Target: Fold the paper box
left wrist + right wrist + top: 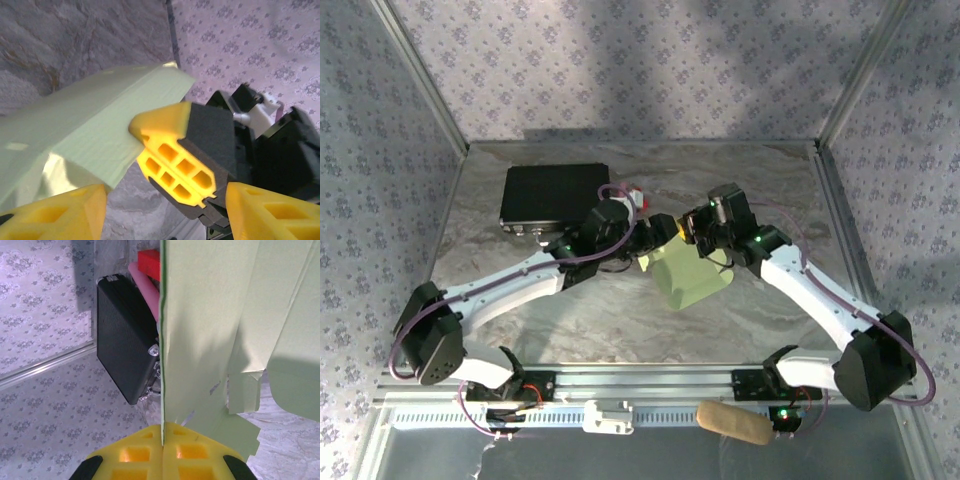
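The paper box (692,278) is in the middle of the counter (770,190), between the two arms. The right fingers (135,455) are shut tight on one thin edge of it. The left fingers (55,215) are apart, right by the card, and they hold nothing. I think the card could slip out, because only a thin edge is pinched. It could also bend in the wrong spot or rip if the left fingers push hard on a flap. The two arms are very close, so they might bump each other. The black box (555,195) is near on the left, with a small red thing (636,192) beside it, and an arm might knock them. The counter looks like grey-brown stone. The walls (620,60) have pale purple flower paper.
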Motion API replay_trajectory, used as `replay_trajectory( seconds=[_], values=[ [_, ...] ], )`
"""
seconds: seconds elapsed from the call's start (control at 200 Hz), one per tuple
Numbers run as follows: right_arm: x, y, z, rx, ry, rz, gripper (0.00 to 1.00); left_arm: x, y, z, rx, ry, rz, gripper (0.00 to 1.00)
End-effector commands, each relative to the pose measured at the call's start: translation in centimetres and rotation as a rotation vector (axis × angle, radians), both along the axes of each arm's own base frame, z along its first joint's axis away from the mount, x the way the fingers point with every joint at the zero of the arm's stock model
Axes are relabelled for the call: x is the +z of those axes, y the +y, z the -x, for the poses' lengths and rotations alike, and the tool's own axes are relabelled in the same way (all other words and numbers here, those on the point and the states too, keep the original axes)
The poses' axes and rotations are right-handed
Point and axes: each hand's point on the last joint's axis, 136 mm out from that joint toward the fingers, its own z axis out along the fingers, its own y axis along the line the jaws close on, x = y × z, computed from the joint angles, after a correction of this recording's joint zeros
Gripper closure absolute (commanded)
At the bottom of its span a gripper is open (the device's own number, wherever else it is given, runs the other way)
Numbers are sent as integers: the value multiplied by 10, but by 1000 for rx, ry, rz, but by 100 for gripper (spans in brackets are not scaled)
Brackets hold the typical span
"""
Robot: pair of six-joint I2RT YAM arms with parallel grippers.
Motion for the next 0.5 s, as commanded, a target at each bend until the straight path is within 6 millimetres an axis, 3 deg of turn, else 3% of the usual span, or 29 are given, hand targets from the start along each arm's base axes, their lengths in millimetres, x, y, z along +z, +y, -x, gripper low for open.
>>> replay_trajectory(
  seconds=[0.0, 0.14, 0.27, 0.36, 0.495],
  values=[
    [9, -1, 4, 9, -9, -35, 100, 28, 39, -1, 89, -115, -39, 35],
    [24, -5, 6, -6, -24, -56, 100, -11, 89, -13, 178, -18, -16, 41],
    [45, -10, 7, -25, -40, -86, 100, -50, 117, -24, 234, 37, -22, 52],
    [54, -13, 8, -40, -37, -106, 100, -66, 121, -34, 234, 48, 60, 60],
    [55, -14, 8, -52, -9, -153, 100, -90, 100, -43, 165, 91, 175, 74]
  ],
)
